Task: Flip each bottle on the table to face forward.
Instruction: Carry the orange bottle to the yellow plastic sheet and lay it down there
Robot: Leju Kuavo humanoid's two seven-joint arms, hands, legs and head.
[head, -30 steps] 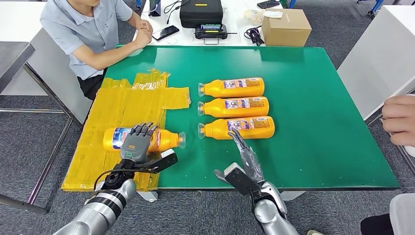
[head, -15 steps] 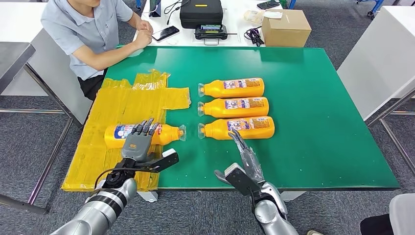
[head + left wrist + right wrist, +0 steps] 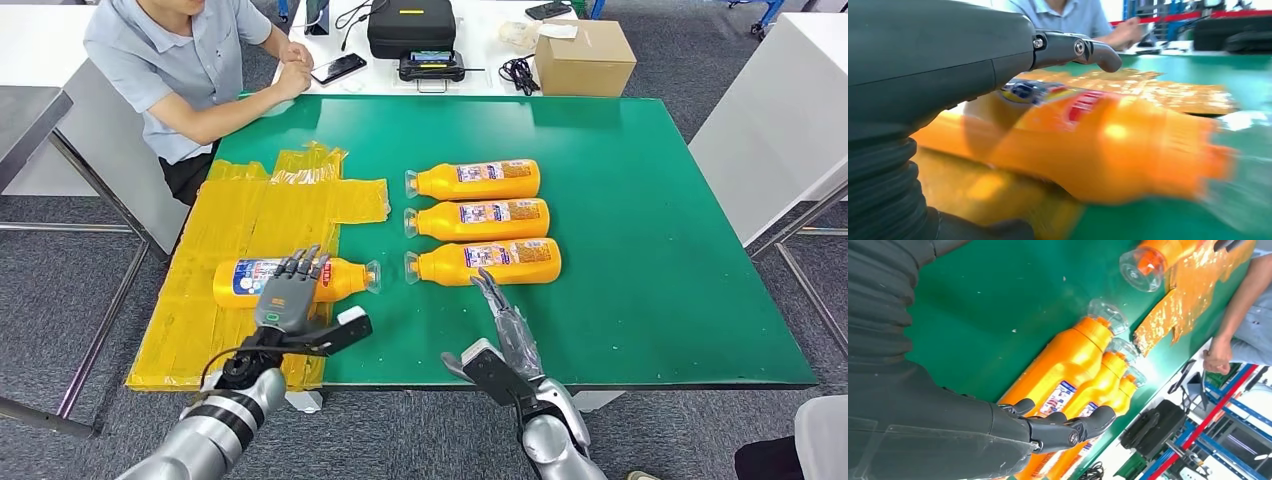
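Landmark for this entry: the green mat [image 3: 620,250].

Nearest me, at the mat's near edge, the right hand [image 3: 503,318] hovers with fingers straight and apart, grasping nothing; its fingertips [image 3: 483,279] reach just short of the closest bottle in the row [image 3: 485,262]. I cannot tell if they touch it.

At the mat's left edge, on the yellow sheet [image 3: 250,215], the left hand [image 3: 288,290] rests on the lone bottle [image 3: 290,279], fingers draped over its body. The left wrist view shows that bottle [image 3: 1108,145] blurred, right under the forefinger [image 3: 1075,48]. The hand has no closed grasp. This bottle lies on its side, cap pointing toward the row.

Toward the mat's middle, three bottles lie side by side, caps toward the yellow sheet, labels up: closest, middle bottle [image 3: 480,218], farthest bottle [image 3: 475,180].

Beyond the mat's far left corner, a seated person [image 3: 190,60] leans arms on a white table. Beyond its far edge: a black case [image 3: 410,25] and a cardboard box [image 3: 585,55].
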